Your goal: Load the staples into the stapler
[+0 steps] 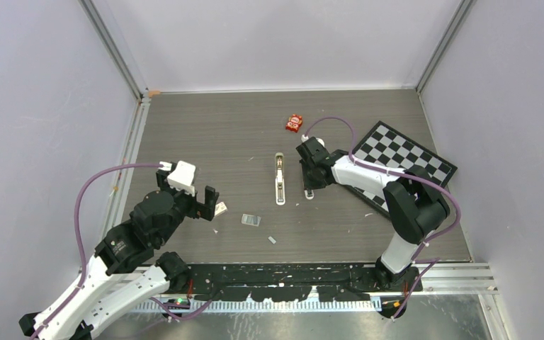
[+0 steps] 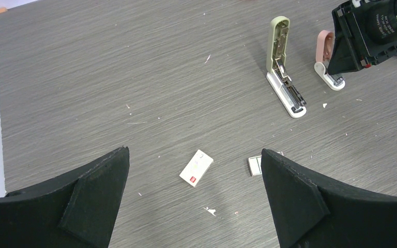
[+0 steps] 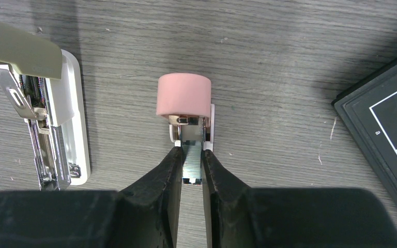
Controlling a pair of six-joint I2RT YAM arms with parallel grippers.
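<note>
Grey wood-grain tabletop [image 1: 205, 134], scraps scattered. Stapler [image 1: 280, 178] lies open at centre, channel up. Staples [image 1: 251, 219] flat on tabletop, on near side of stapler, near white card box [image 1: 221, 208]. Left fingers [image 2: 98, 191] wide apart, empty, above box and staples. Right fingers [image 3: 165, 175] clamped on strip of staples at open channel of small pink stapler [image 3: 183, 95], beside larger stapler. Likely step: release held staples into pink stapler's channel. They sit thin and low, so centre fingers over them, descend square, pinch opposite edges and miss box.

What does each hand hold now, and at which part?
Left hand: nothing. Right hand pinches a strip of staples, at the small pink-and-white stapler's channel, by its two long sides.
</note>
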